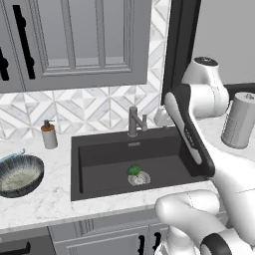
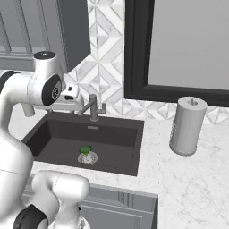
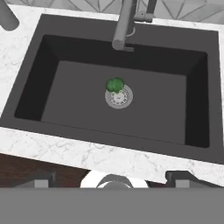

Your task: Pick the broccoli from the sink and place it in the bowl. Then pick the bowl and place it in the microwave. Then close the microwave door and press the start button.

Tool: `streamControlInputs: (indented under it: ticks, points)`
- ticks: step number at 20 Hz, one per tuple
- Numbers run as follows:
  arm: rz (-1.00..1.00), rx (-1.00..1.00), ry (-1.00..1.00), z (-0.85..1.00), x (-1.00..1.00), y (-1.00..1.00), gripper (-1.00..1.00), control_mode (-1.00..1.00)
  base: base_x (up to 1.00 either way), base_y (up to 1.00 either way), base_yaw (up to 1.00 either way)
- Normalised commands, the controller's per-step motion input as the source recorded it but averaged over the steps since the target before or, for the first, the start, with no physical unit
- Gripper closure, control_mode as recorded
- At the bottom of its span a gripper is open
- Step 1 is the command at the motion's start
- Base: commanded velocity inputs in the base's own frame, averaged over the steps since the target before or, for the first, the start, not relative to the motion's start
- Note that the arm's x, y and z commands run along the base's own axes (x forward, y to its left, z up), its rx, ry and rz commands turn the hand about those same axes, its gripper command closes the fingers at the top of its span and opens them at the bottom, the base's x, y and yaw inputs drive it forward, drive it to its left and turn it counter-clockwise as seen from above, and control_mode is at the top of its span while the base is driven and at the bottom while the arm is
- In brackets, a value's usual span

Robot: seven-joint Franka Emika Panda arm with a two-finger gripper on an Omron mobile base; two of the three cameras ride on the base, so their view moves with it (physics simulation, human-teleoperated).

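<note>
The broccoli [image 3: 115, 85] is a small bright green lump on the floor of the dark sink [image 3: 78, 100], resting against the far edge of the round silver drain. It also shows as the broccoli [image 1: 133, 170] and the broccoli [image 2: 85, 150] in the two base views. My gripper [image 3: 111, 180] hangs open high above the sink's front rim, looking down into the basin, with nothing between its wide-set fingertips [image 3: 40, 181]. The bowl [image 1: 20, 174] stands empty on the counter left of the sink [image 1: 99, 159]. The microwave, its door and the start button are out of view.
A grey faucet [image 1: 134, 122] rises behind the basin, and the faucet [image 3: 124, 26] reaches over its back wall. A soap dispenser [image 1: 49, 134] stands at the back left. A grey cylinder [image 2: 188, 126] sits on the counter right of the sink, below a dark-framed window [image 2: 179, 49].
</note>
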Motion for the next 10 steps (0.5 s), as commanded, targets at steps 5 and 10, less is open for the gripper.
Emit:
streamControlInputs:
  ticks: [5, 10]
  points:
    - [-0.02, 0.31, 0.0, -0.44, -0.34, -0.07, -1.0, -1.0, 0.0, 0.0, 0.0]
    - [-0.03, 0.27, 0.0, -0.52, -0.01, -0.18, -1.0, -1.0, 0.0, 0.0, 0.0]
